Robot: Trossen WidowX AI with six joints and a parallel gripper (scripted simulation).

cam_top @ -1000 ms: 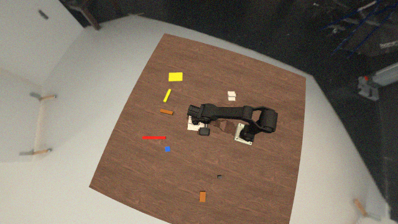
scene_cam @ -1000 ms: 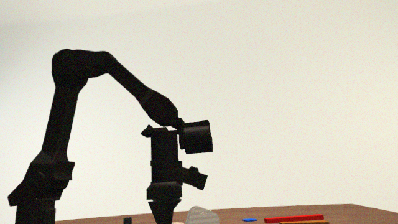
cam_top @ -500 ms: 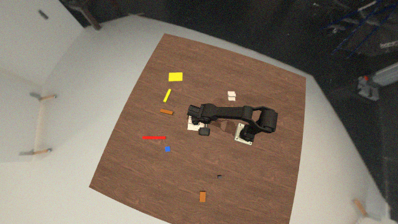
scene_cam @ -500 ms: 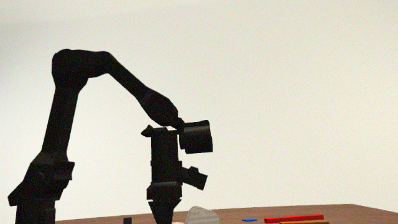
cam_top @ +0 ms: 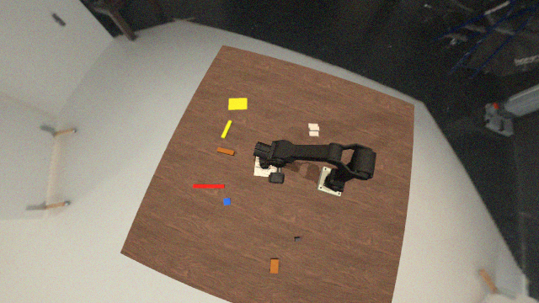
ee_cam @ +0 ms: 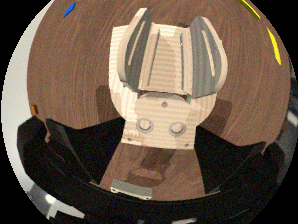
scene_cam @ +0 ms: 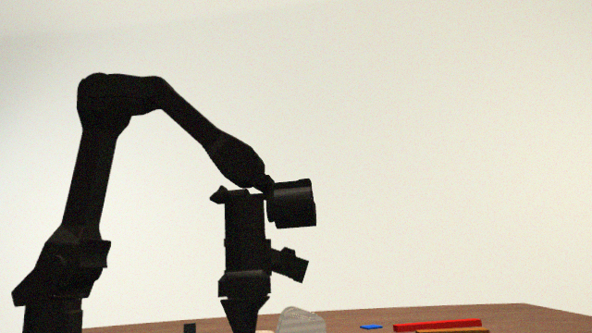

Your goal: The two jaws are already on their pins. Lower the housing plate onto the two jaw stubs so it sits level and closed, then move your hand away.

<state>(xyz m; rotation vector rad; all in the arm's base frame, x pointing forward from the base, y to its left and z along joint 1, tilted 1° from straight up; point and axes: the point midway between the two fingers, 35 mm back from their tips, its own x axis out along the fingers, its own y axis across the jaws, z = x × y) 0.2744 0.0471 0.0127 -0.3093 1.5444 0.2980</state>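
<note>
Tool [scene_cam: 243, 330] [ee_cam: 160, 123] grasping pale housing plate [ee_cam: 165, 136], two upright jaws [ee_cam: 134, 50] [ee_cam: 207, 57] just beyond, over desk [cam_top: 337, 236] [scene_cam: 518, 312] [ee_cam: 65, 75].

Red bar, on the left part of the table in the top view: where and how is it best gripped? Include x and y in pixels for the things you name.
Probably at its middle, from above, with fingers across its two long sides: the bar [cam_top: 208, 186] [scene_cam: 437, 325] is long, narrow and lies flat.
</note>
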